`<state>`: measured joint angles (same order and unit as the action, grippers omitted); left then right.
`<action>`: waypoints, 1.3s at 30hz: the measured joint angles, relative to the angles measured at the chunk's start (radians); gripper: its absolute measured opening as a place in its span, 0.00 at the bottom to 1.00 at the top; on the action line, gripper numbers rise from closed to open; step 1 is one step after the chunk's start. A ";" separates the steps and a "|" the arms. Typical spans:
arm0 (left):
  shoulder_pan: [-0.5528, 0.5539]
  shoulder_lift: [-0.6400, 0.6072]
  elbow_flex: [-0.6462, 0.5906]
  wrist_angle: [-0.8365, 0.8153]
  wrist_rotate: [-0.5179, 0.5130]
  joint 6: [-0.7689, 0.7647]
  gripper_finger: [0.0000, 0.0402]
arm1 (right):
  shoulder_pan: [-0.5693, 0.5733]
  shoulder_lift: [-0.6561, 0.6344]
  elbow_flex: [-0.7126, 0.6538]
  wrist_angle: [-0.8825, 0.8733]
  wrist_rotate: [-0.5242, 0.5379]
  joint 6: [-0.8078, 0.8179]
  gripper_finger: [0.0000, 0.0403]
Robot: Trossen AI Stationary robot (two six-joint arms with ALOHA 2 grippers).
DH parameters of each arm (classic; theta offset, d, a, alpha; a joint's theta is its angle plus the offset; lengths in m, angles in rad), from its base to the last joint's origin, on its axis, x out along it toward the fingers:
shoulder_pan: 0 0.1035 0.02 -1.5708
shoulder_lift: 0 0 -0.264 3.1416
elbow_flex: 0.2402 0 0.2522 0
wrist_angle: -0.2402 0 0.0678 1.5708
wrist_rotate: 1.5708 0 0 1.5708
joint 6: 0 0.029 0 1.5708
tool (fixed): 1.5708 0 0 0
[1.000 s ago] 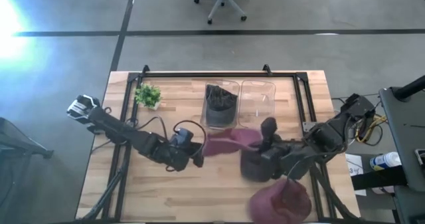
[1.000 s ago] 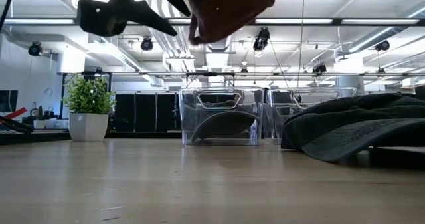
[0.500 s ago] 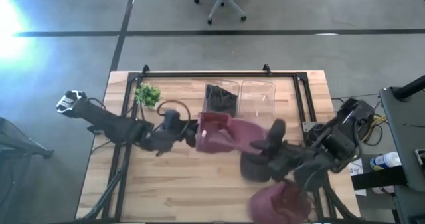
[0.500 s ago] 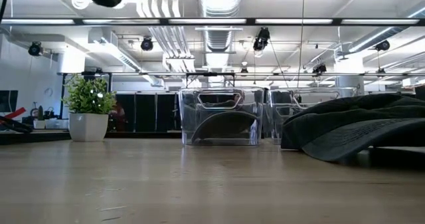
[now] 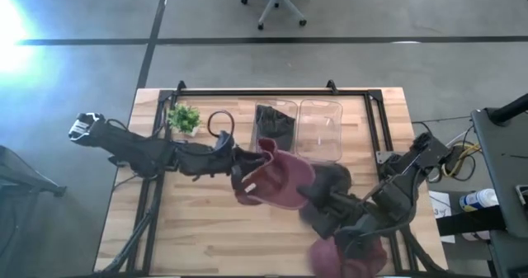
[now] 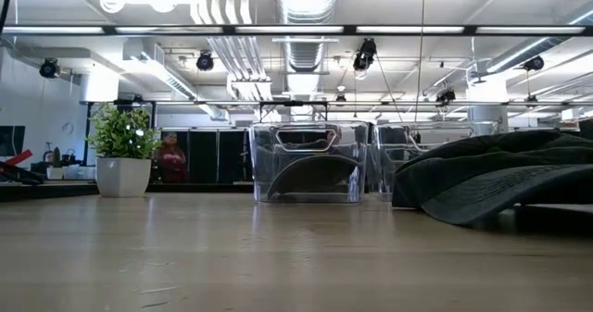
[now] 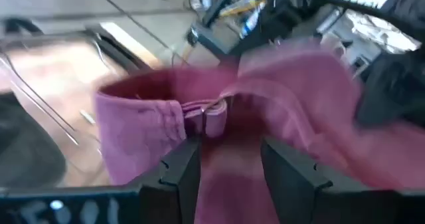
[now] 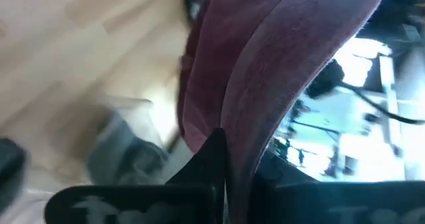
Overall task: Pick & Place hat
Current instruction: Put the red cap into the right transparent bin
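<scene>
White lettering on the dark arm part at the edge of the left wrist view is cut off and too blurred to read; no other writing is legible. The maroon hat (image 5: 276,179) is a soft cloth cap with a stitched band and a small strap at its opening, held in the air just in front of the two clear bins (image 5: 297,129) and stretched between both arms. The left gripper (image 7: 222,164) grasps the band at the strap, its fingers (image 7: 179,167) parted around the fabric. The right gripper (image 8: 226,161) is clenched on the hat's opposite edge, on the side away from the bins. The left of the two bins holds a dark hat; the right one looks empty. A dark grey hat (image 6: 491,187) lies on the table beside the bins, and a second maroon hat (image 5: 346,257) lies farther from them, at the table's near edge. A potted plant (image 5: 183,118) stands to the bins' left. The surface is a light wooden table (image 5: 206,237) with a black frame, in a large room with ceiling strip lights and a grey floor.
</scene>
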<state>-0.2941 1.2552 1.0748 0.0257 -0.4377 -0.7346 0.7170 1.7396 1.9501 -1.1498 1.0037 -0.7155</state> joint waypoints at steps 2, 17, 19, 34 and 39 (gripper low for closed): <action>-0.003 0.026 0.000 0.000 0.039 -0.032 0.38 | -0.009 0.002 -0.012 0.027 0.052 -0.042 0.03; -0.021 0.162 0.005 0.193 0.198 -0.057 0.38 | -0.045 0.018 -0.154 0.149 -0.040 -0.120 0.03; -0.027 0.187 0.008 0.192 0.202 -0.065 0.38 | -0.064 0.017 -0.163 0.181 -0.072 -0.122 0.03; -0.026 0.228 0.039 -0.035 0.234 -0.092 0.38 | -0.101 0.020 -0.208 0.217 -0.084 -0.160 0.03; -0.027 0.214 0.035 -0.106 0.245 -0.101 0.38 | -0.097 0.016 -0.208 0.222 -0.046 -0.158 0.03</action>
<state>-0.3207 1.4694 1.1095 -0.0803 -0.1924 -0.8360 0.6201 1.7554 1.7424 -0.9281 0.9574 -0.8731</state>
